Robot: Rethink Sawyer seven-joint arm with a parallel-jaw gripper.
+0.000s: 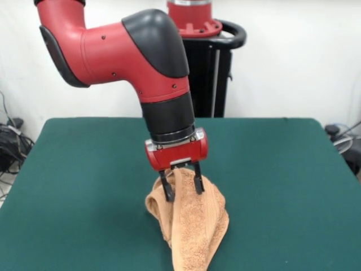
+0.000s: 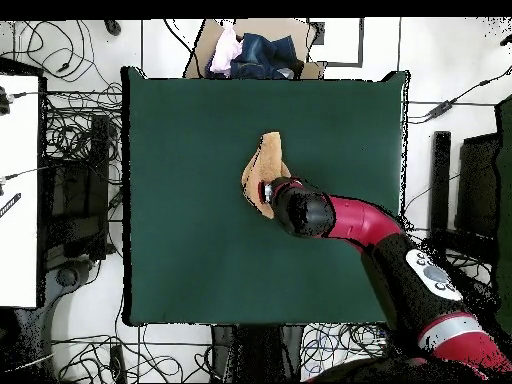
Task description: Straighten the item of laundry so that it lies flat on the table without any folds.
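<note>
The orange-tan towel [image 1: 192,226] hangs bunched and draped in long folds, its lower part resting on the dark green table [image 1: 84,180]. My gripper [image 1: 181,189] is shut on the towel's top ridge, holding it lifted. From above, the towel [image 2: 265,160] shows as a narrow crumpled strip near the table's middle, with the gripper [image 2: 270,192] at its end nearer the robot's base. The bands and the label are hidden in the folds.
A cardboard box [image 2: 255,50] holding other clothes sits just beyond the table's far edge in the overhead view. Cables and equipment lie on the floor around the table [image 2: 180,260]. Green surface stretches wide on all sides of the towel.
</note>
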